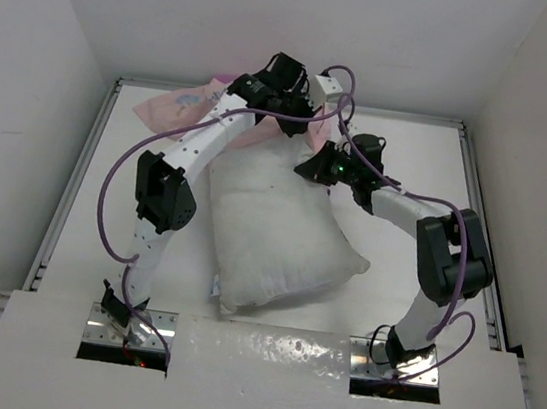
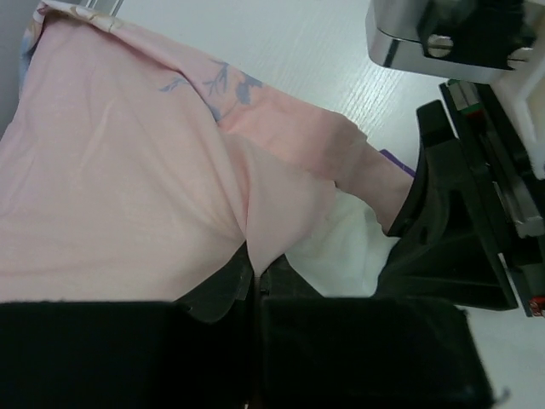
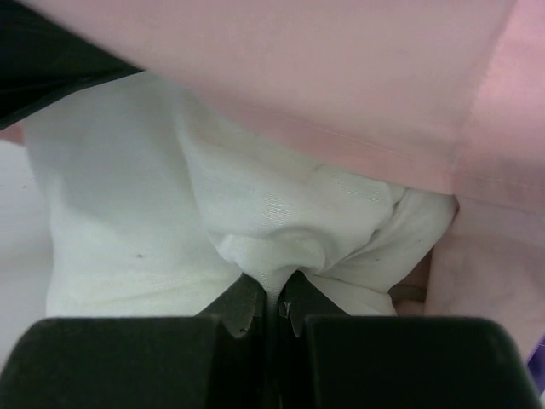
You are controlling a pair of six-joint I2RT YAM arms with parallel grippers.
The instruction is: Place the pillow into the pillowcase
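A plump white pillow point(image 1: 274, 235) lies in the middle of the table, its far end meeting the pink pillowcase point(image 1: 180, 107) at the back. My left gripper point(image 1: 286, 93) is over the case's near edge, shut on a fold of its pale pink fabric point(image 2: 255, 243). A bit of the pillow point(image 2: 345, 251) shows under that edge. My right gripper point(image 1: 321, 165) sits at the pillow's far right corner, shut on a pinch of the white pillow cloth point(image 3: 274, 277). The pillowcase hem point(image 3: 341, 128) hangs just above that corner.
White walls enclose the table on the left, right and back. A metal rail point(image 1: 75, 178) runs along the left edge and another point(image 1: 479, 211) along the right. The right arm's elbow point(image 1: 454, 253) stands beside the pillow's right side.
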